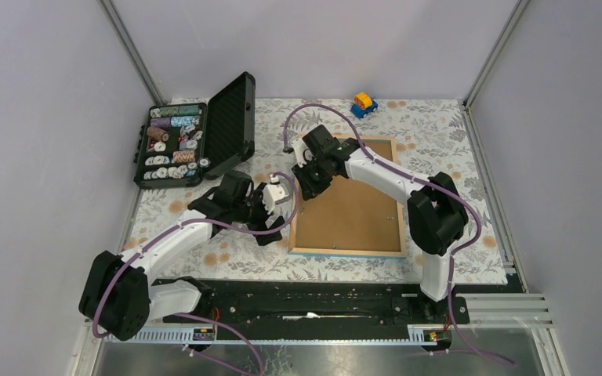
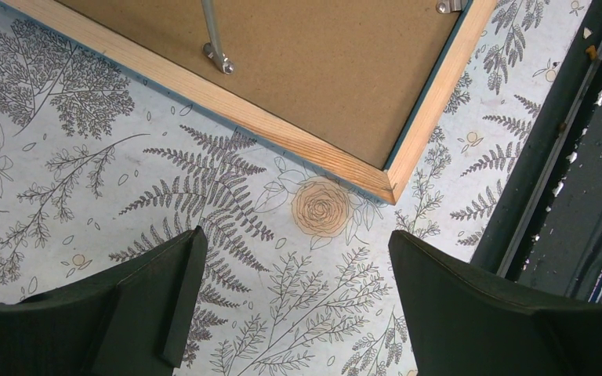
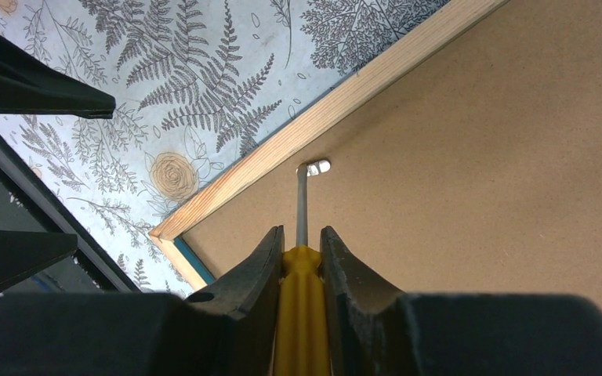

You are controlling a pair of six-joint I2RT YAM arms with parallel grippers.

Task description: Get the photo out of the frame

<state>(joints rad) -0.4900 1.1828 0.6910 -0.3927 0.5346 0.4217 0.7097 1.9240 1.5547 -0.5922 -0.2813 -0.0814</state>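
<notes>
The frame [image 1: 353, 215] lies face down on the floral cloth, its brown fibreboard back up, with a wood rim and a thin blue edge. The photo is hidden under the board. My right gripper [image 1: 307, 184] is shut on a yellow-handled tool [image 3: 304, 313]. The tool's metal shaft [image 3: 302, 204] reaches a small metal tab [image 3: 317, 166] just inside the frame's left rim [image 3: 282, 145]. My left gripper [image 1: 276, 223] is open and empty, low over the cloth beside the frame's near left corner [image 2: 388, 188]. The shaft [image 2: 213, 31] also shows in the left wrist view.
An open black case of poker chips [image 1: 192, 133] stands at the back left. A small blue and yellow toy car [image 1: 364, 103] sits at the back. A black rail [image 1: 306, 301] runs along the near edge. Grey walls close in the sides.
</notes>
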